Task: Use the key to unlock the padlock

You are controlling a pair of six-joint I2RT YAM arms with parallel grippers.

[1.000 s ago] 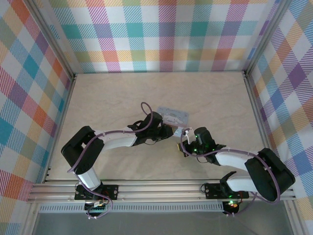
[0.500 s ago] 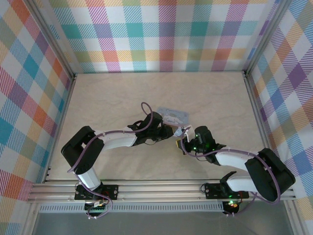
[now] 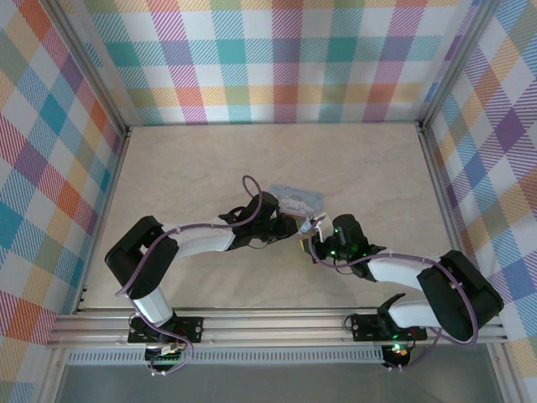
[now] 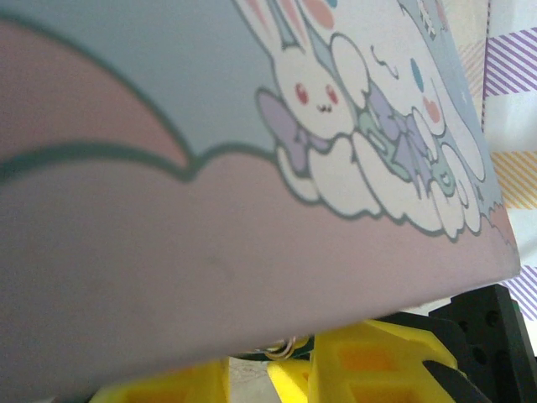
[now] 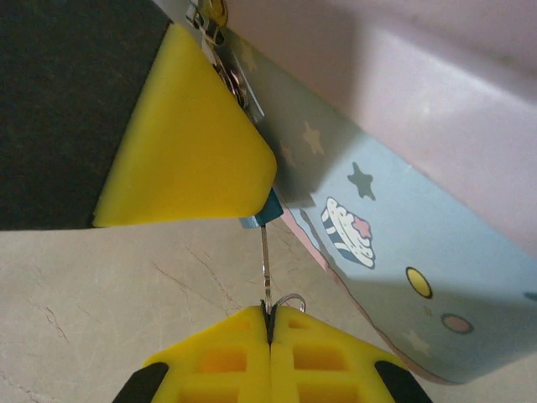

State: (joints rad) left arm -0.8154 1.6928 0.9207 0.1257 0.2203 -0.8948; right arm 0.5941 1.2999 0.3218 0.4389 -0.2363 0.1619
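Alignment is what you are chasing: the right gripper [image 5: 268, 317] is pinching its fingertips together on the key [image 5: 264, 273], whose blade is pointing straight at the padlock [image 5: 261, 216], a blue speck at the edge of the tin [image 5: 403, 252] under the left gripper's [image 3: 294, 224] yellow finger [image 5: 189, 143]. Be easing the blade in along its own line before twisting. Both arms are reaching inward and low, meeting beside the tin; the left jaws are clamping something.

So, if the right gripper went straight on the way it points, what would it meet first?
The thin dark metal key pinched in the right gripper leads, and its tip sits at the tiny bluish-teal padlock; depth is hard to judge.
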